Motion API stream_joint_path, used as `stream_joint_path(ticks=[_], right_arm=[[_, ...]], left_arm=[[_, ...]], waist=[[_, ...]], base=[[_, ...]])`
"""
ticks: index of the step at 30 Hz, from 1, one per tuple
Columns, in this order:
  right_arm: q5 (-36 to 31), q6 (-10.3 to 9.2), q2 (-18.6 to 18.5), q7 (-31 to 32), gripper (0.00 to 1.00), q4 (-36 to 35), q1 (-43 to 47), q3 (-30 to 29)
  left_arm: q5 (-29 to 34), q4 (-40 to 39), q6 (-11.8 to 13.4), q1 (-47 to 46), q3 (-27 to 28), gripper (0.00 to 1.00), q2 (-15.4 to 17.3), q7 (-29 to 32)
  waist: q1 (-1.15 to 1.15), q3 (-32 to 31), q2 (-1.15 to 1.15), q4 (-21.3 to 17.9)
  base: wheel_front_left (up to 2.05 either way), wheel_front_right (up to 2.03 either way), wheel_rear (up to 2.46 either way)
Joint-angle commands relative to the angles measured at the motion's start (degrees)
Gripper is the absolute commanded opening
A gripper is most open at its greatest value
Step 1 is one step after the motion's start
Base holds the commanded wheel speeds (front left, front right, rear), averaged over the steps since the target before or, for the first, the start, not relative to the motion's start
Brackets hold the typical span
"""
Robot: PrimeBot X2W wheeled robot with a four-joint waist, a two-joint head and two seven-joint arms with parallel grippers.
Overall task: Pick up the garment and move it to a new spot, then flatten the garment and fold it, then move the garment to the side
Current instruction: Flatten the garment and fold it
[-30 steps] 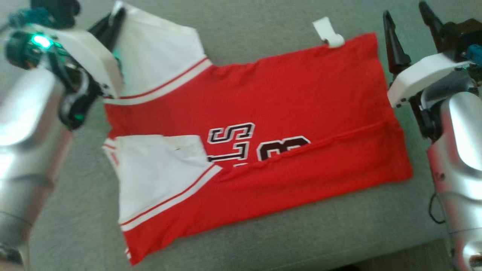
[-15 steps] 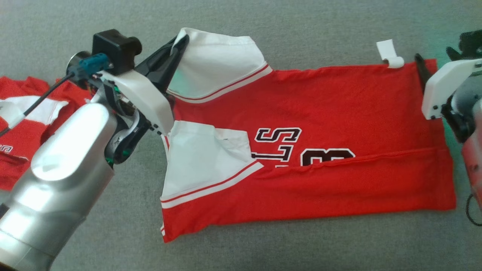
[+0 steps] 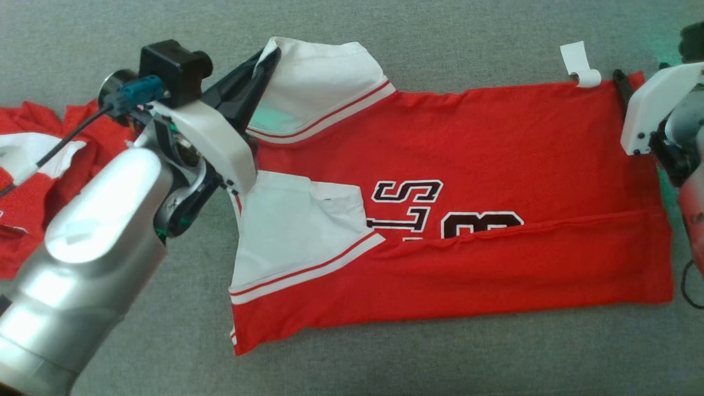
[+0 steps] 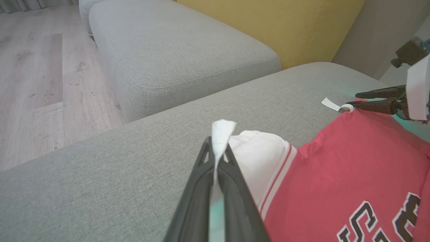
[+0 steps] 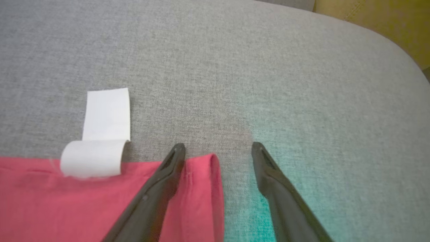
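A red garment [image 3: 467,165] with white sleeves and black lettering lies spread on the grey sofa seat [image 3: 440,357], its near edge folded over. My left gripper [image 3: 269,55] is shut on the far white sleeve's corner, and a bit of white cloth pokes out past the fingertips [image 4: 205,158]. My right gripper [image 5: 218,146] is open at the garment's far right hem corner. One finger rests over the red cloth and the other over bare cushion. A white tag [image 5: 100,134] curls from the hem just left of it.
Another red and white garment [image 3: 33,165] lies crumpled at the left. The left wrist view shows a second grey cushion [image 4: 184,50], a yellow backrest [image 4: 285,23] and wooden floor [image 4: 33,84] beyond.
The head camera has shifted, bringing the crumpled garment into view. My right gripper has lowered at the hem's far corner. The left gripper keeps its hold on the sleeve.
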Motion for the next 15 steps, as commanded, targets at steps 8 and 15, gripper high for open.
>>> stream_joint_path(ticks=[8,15], right_arm=[[5.42,0.37,1.40,-2.69,0.00,-0.47,-1.67,2.66],[9.36,0.37,0.98,-8.39,0.00,-2.56,-5.33,3.50]], left_arm=[[0.83,1.69,0.57,-4.95,3.54,0.00,2.96,-1.41],[1.31,5.57,0.61,-8.48,4.95,0.00,2.60,-3.83]], waist=[[0.00,-0.09,0.00,-1.53],[0.00,0.08,0.00,-2.95]], base=[[0.00,0.00,0.00],[0.00,0.00,0.00]])
